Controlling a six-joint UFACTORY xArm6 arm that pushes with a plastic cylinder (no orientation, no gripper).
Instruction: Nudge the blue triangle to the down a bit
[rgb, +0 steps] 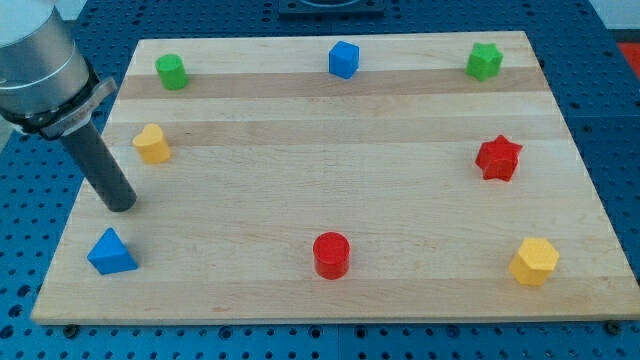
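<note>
The blue triangle (110, 252) is sitting near the bottom-left corner of the surface (330, 170), showing itself as a small pyramid-like wedge with a lighter face turned toward the view's left and its apex pointing toward the view's top. My tip (121, 204) is resting just above it, toward the view's top, close to the left edge and apart from the block, with a strip of bare wood lying between them; the rod is slanting up toward the view's top-left corner. The arm is carrying no hand at all, only this rod, so nothing is being held. Eight blocks are lying on the surface, two of each colour. Two blue: the triangle and a blue cube-like block (343, 59) at the middle of the top edge. Two yellow: a yellow heart (152, 144) by the left edge, just above my tip toward the view's top, and a yellow hexagon (534, 262) near the bottom-right corner. Two green: a green cylinder (171, 71) near the top-left corner and a green star (484, 61) near the top-right corner. Two red: a red cylinder (331, 254) by the middle of the bottom edge and a red star (498, 157) by the right edge. No writing is showing on any block.
</note>
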